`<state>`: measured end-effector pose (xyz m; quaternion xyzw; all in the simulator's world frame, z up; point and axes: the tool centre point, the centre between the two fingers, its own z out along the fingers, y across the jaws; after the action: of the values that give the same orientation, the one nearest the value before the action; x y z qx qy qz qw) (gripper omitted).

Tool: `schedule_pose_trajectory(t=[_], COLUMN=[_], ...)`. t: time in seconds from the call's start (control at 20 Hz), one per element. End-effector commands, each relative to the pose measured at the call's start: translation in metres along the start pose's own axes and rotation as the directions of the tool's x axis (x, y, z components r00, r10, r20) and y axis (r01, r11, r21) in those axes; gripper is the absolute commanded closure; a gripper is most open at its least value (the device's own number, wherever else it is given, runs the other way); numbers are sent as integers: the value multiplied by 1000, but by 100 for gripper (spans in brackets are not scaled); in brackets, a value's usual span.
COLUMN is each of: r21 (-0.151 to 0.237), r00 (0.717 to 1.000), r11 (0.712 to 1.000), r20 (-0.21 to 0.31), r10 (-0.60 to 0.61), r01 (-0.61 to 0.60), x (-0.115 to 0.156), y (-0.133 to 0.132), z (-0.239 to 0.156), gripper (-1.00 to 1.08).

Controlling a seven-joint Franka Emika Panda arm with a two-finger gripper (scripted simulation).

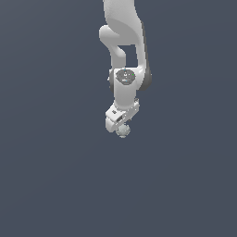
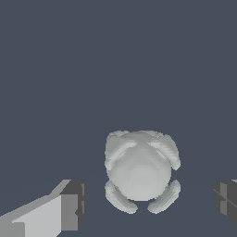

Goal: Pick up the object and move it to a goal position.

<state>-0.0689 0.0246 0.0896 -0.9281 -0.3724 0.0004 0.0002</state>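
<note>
The object (image 1: 123,131) is a tiny pale grey-white ball-like thing lying on the dark floor just under the end of the white arm. In the wrist view the object (image 2: 140,170) looks rounded, with raised curved ridges around it. My gripper (image 2: 148,200) stands open over it, one dark fingertip (image 2: 74,203) on one side and the other fingertip (image 2: 226,201) on the other, both apart from the object. In the exterior view the gripper (image 1: 121,124) hangs right above the object, and its fingers are partly hidden by the hand.
A plain dark blue-grey floor (image 1: 55,185) fills both views. The white arm (image 1: 124,46) comes down from the top of the exterior view.
</note>
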Motion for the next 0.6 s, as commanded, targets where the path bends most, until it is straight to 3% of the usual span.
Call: schedule_pose_trajectory(t=[0.0, 0.55], r21=[0, 0], r00=[1000, 1000], r11=[1000, 1000], r20=[0, -1], r10=[0, -4], r01=[0, 4], x=[0, -1], y=[0, -1], z=[0, 40], gripper=[-92, -92])
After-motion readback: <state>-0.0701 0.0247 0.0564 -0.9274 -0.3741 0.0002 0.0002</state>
